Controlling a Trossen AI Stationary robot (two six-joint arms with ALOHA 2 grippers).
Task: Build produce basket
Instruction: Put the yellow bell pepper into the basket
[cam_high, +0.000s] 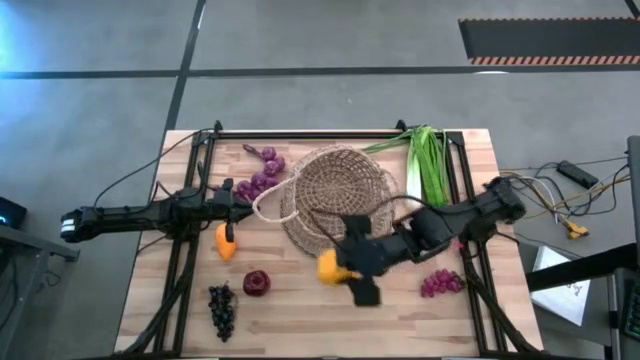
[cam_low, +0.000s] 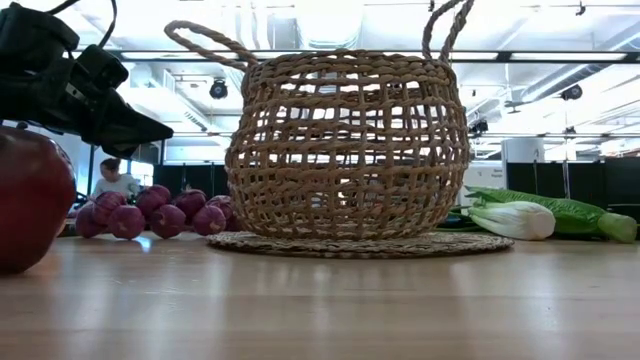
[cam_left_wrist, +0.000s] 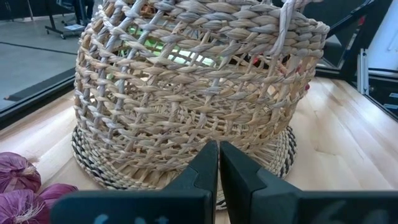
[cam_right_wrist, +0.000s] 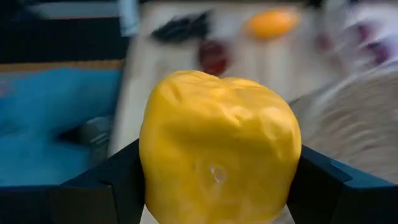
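Wooden table (cam_high: 300, 325), one basket (cam_high: 335, 195), two grape bunches (cam_high: 260, 172), two orange fruits (cam_high: 227, 243)

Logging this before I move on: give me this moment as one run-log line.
right pincer: shut on yellow pepper, beside basket | left pincer: shut, empty, facing basket | apple, grapes: on table

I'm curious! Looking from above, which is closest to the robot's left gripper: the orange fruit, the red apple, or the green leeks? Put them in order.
From the left gripper:
1. Orange fruit, just beside it.
2. Red apple, nearer the table's front edge.
3. Green leeks, past the basket.
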